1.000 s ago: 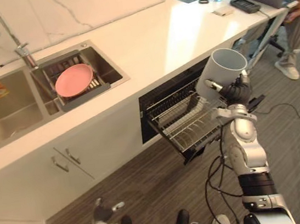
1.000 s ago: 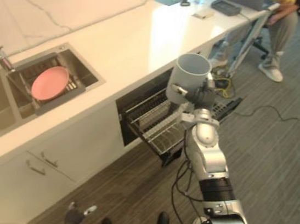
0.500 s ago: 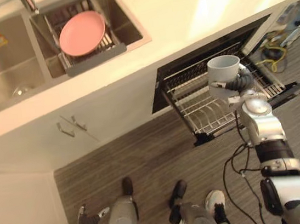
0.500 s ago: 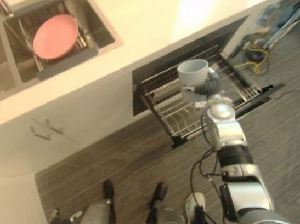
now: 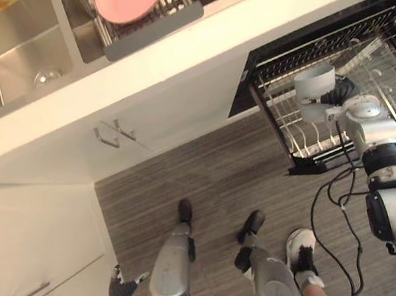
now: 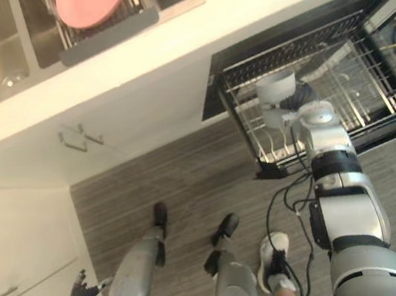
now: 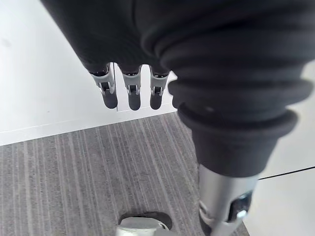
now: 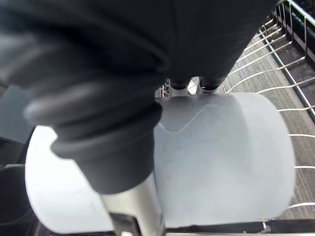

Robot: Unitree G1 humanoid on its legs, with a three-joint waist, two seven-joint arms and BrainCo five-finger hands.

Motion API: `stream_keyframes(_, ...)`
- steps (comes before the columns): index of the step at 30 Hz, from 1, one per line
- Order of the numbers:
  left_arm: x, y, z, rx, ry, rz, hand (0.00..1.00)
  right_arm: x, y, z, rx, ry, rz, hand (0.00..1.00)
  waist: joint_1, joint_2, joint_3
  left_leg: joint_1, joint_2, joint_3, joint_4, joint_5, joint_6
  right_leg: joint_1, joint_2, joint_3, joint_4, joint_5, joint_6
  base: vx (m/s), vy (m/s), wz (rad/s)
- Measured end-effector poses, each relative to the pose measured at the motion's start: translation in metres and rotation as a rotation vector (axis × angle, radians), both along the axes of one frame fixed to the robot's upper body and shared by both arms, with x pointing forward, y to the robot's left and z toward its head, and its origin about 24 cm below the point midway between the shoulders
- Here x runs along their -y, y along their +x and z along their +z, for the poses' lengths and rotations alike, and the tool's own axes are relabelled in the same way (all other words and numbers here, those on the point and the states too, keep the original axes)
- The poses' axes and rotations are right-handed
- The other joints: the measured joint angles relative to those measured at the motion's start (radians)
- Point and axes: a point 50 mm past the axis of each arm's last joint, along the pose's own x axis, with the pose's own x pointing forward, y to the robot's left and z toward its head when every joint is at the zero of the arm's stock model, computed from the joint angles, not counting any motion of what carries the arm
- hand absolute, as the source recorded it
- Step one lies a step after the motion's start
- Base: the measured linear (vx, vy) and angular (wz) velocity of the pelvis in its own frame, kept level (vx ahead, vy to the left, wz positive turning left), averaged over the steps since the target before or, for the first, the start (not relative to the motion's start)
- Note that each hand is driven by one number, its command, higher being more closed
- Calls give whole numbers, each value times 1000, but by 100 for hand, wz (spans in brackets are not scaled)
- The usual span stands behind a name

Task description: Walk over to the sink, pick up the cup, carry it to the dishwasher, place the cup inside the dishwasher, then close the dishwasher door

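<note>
Placing step: R hand has its fingers wrapped round the cup, held over the pulled-out dishwasher rack beneath it; next prob. needs lowering it btwn the tines, then letting go; L hand hangs relaxed.

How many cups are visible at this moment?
1: the grey cup, gripped by the right hand over the pulled-out dishwasher rack. Others may be hidden farther back in that rack.
</note>
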Motion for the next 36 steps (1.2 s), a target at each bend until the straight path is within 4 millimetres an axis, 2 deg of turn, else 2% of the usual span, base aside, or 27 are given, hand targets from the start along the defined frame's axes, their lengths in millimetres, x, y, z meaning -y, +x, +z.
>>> stream_keyframes(7,17,2,-2,-6,-51,-81,0,21,-3,17,-20,-35,-50,100,21,69,23,-36,-16,-3,-57,48,9,-60,-13,-1,0,23,1,-23,24,3)
stream_keyframes(12,34,1,-4,-24,-98,-156,0,35,-8,47,48,-111,-168,100,31,124,30,-58,-31,3,-90,71,19,-102,-27,6,0,38,5,-13,31,-1)
stream_keyframes(17,37,0,-5,-28,-132,-136,0,33,-6,64,85,-160,-187,100,35,132,25,-84,-37,24,-98,78,23,-146,-35,29,0,49,5,1,24,-12)
stream_keyframes(18,38,0,-5,-26,-143,-132,0,35,-7,67,84,-178,-195,0,36,138,20,-88,-40,23,-98,79,24,-150,-38,30,0,50,5,11,21,-3)
stream_keyframes(25,48,3,-2,-10,-186,-162,0,38,-9,72,90,-180,-196,0,48,175,-6,-89,-54,20,-98,79,24,-158,-54,42,0,55,12,0,8,-2)
stream_keyframes(31,50,3,-3,-17,-213,-170,0,34,-7,74,117,-134,-126,0,48,181,-11,-87,-56,18,-98,80,26,-154,-56,32,4,57,13,0,1,1)
stream_keyframes(34,50,2,-3,-25,-216,-169,0,26,-5,84,204,-106,-76,0,42,181,-11,-77,-58,18,-98,82,28,-142,-58,28,7,58,13,10,3,2)
stream_keyframes(36,50,2,-4,-27,-216,-161,0,20,-6,97,322,-56,-23,0,37,180,-10,-55,-59,16,-98,80,28,-118,-59,25,7,55,16,2,0,2)
